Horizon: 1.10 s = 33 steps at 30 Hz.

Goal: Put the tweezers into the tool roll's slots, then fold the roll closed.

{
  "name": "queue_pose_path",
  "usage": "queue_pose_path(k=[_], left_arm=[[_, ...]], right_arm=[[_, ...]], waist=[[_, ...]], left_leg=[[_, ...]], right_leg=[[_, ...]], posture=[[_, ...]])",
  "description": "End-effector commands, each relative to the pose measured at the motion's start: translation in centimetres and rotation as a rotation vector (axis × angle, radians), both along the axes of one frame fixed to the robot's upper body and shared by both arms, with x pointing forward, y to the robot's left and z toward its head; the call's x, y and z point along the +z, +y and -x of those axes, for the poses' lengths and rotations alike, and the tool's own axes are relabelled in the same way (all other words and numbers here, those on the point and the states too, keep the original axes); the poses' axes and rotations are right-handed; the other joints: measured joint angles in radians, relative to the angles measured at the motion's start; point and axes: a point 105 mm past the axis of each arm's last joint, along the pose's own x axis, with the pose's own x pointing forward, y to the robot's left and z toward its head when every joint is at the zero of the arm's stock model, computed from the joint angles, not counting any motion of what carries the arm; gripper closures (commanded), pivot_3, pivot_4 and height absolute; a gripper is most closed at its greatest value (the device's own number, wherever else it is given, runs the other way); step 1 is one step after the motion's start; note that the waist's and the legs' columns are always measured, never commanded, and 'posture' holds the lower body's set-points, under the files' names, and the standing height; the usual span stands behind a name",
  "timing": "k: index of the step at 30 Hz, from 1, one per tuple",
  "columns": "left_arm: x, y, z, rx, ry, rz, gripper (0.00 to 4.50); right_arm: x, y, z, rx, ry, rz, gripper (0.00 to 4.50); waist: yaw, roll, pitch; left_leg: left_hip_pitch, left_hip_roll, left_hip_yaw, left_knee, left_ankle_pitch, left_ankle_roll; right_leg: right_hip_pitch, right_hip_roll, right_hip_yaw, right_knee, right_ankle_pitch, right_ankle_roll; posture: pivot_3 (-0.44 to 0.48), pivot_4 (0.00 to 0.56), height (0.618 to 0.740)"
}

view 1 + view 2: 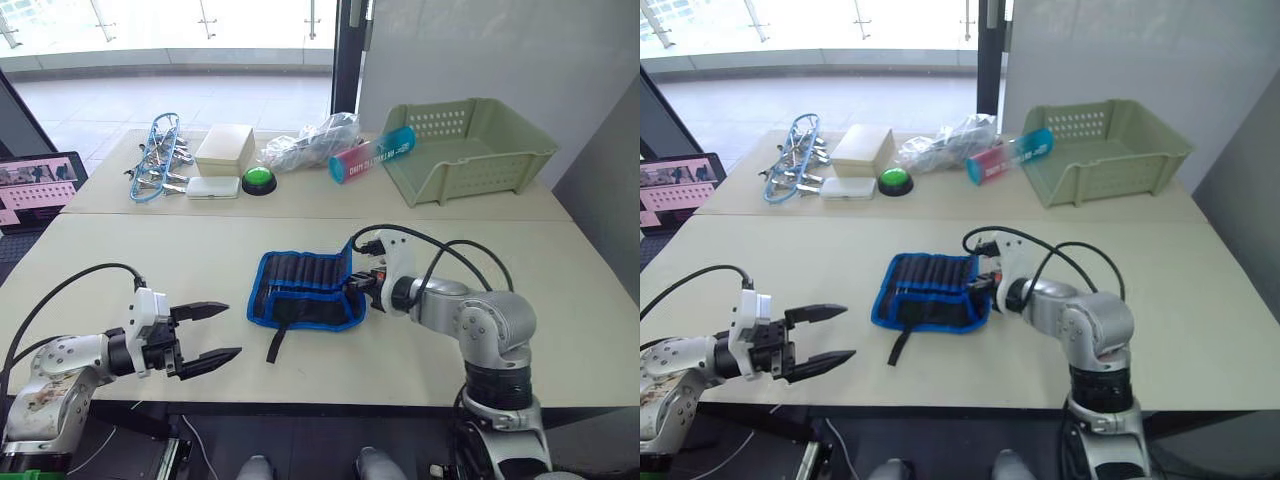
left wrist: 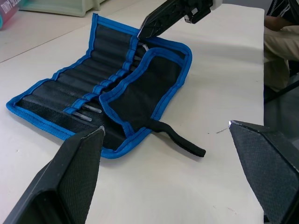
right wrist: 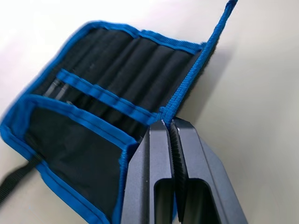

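Right gripper (image 3: 169, 125): fingers pressed together, clamped on the blue-edged border of the tool roll (image 1: 305, 288) at its right end; in the right wrist view the edging runs straight into the seam between the two fingers, and that end of the fabric stands lifted off the surface. The roll lies open near the middle of the front table (image 1: 200, 260), its lower flap folded up over the bottom part, black strap (image 1: 277, 342) trailing off the near edge toward the robot. The slots (image 2: 110, 84) run across the inner face under a blue band; the tweezers (image 2: 86, 112) sit in them, a couple of slim metal tips showing below the band at the roll's left end. How many are seated cannot be told. Left gripper (image 1: 208, 331): fingers wide apart, holding nothing, touching nothing, hovering near the front table edge, well to the left of the roll and pointed toward it. Back table, left to right: blue-and-silver clamps bundle (image 1: 157, 160), beige box (image 1: 224, 148) with a small white case (image 1: 212, 187) in front of it, green round button (image 1: 258, 180), crumpled clear plastic bag (image 1: 310, 140), pink and teal tube (image 1: 372, 155) and green plastic basket (image 1: 470, 148). A laptop (image 1: 38, 187) sits at the far left.
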Motion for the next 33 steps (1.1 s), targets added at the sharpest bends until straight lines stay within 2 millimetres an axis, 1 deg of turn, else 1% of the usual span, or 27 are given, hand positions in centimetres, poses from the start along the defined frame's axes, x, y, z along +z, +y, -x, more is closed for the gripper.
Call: queue_pose_path(k=[1, 4, 8, 10, 14, 17, 21, 22, 24, 27, 30, 32, 33], left_arm=[[0.6, -0.2, -0.1, -0.016, -0.027, 0.005, 0.00], [0.6, -0.4, -0.3, -0.020, -0.028, 0.008, 0.00], [0.6, -0.5, -0.3, -0.024, -0.030, 0.007, 0.00], [0.6, -0.5, -0.3, -0.024, -0.029, 0.005, 0.00], [0.5, -0.6, -0.3, -0.025, -0.029, 0.005, 0.00], [0.4, -0.7, -0.3, -0.027, -0.026, 0.007, 0.00], [0.3, -0.8, -0.1, -0.030, -0.021, 0.008, 0.00], [0.2, -0.9, -0.1, -0.031, -0.020, 0.008, 0.00], [0.2, -0.9, -0.1, -0.033, -0.019, 0.008, 0.00], [0.2, -1.0, -0.1, -0.034, -0.018, 0.008, 0.00], [0.2, -1.1, -0.1, -0.039, -0.018, 0.006, 0.00], [0.2, -1.1, -0.1, -0.039, -0.019, 0.004, 0.00], [0.2, -1.0, -0.1, -0.038, -0.019, 0.003, 0.00]], right_arm=[[1.6, 2.1, 0.4, 0.075, -0.123, 0.054, 4.48], [2.1, 2.1, 0.0, 0.069, -0.174, 0.097, 4.48], [3.0, 1.2, -0.4, 0.063, -0.216, 0.170, 4.48], [3.1, 1.3, -0.4, 0.075, -0.219, 0.193, 4.48], [2.6, 2.9, -0.2, 0.104, -0.190, 0.179, 4.48], [2.0, 4.8, -0.2, 0.105, -0.144, 0.147, 4.48], [1.6, 6.4, -0.1, 0.101, -0.102, 0.116, 4.48], [1.3, 6.6, -0.1, 0.099, -0.094, 0.116, 4.48], [0.1, 7.2, -0.3, 0.092, -0.063, 0.114, 4.48], [-0.9, 7.6, -0.4, 0.085, -0.043, 0.115, 4.48], [-3.3, 7.9, -0.9, 0.054, 0.012, 0.095, 4.48], [-3.9, 8.0, -1.1, 0.033, 0.030, 0.059, 4.48], [-3.9, 8.2, -1.0, 0.026, 0.053, 0.007, 4.19]], waist=[[-0.004, 0.000, 0.000], [-0.001, 0.000, 0.000], [0.004, 0.000, 0.000], [0.004, 0.000, 0.000], [-0.001, 0.000, 0.000], [-0.002, 0.000, 0.000], [-0.001, 0.000, 0.000], [0.000, 0.000, 0.000], [0.000, 0.000, 0.000], [0.000, 0.000, 0.000], [0.000, -0.001, -0.001], [0.000, -0.001, 0.000], [0.000, -0.001, -0.001]], left_leg=[[0.000, 0.000, 0.000, 0.000, 0.000, 0.000], [0.000, 0.000, 0.000, 0.000, 0.000, 0.000], [-0.001, 0.000, 0.000, 0.001, 0.000, 0.000], [-0.001, 0.000, 0.000, 0.001, 0.000, 0.000], [0.000, 0.000, 0.000, 0.000, 0.000, 0.000], [0.000, 0.000, 0.000, 0.000, 0.000, 0.000], [0.000, 0.000, 0.000, 0.000, 0.000, 0.000], [0.000, 0.000, 0.000, 0.000, 0.000, 0.000], [0.000, 0.000, 0.000, 0.000, 0.000, 0.000], [0.001, 0.000, 0.000, 0.000, 0.000, 0.000], [0.001, 0.000, 0.000, 0.000, 0.000, 0.000], [0.001, 0.000, 0.000, 0.000, 0.000, 0.000], [0.001, 0.000, 0.000, 0.000, 0.000, 0.000]], right_leg=[[0.000, 0.000, 0.000, 0.000, 0.000, 0.000], [0.000, 0.000, 0.000, 0.000, 0.000, -0.001], [0.000, 0.000, 0.000, 0.000, 0.000, 0.000], [0.000, 0.000, 0.000, 0.000, 0.000, 0.000], [0.000, 0.000, 0.000, 0.000, 0.000, -0.001], [0.000, 0.000, 0.000, 0.001, 0.000, -0.001], [0.000, 0.000, 0.000, 0.001, 0.000, -0.001], [0.000, 0.000, -0.001, 0.001, 0.000, -0.001], [0.000, 0.000, -0.001, 0.001, 0.000, -0.001], [0.000, 0.000, -0.001, 0.001, 0.000, -0.001], [0.000, 0.000, -0.001, 0.002, 0.000, -0.001], [0.001, 0.000, -0.001, 0.002, 0.000, -0.001], [0.001, 0.000, -0.001, 0.002, 0.000, -0.001]], posture=[[0.000, 0.150, 0.740], [0.000, 0.150, 0.740], [0.000, 0.150, 0.740], [0.000, 0.150, 0.740], [0.000, 0.150, 0.740], [0.000, 0.150, 0.740], [0.000, 0.150, 0.740], [0.000, 0.150, 0.740], [0.000, 0.150, 0.740], [0.000, 0.150, 0.740], [0.000, 0.150, 0.740], [0.000, 0.150, 0.740], [0.000, 0.150, 0.740]])
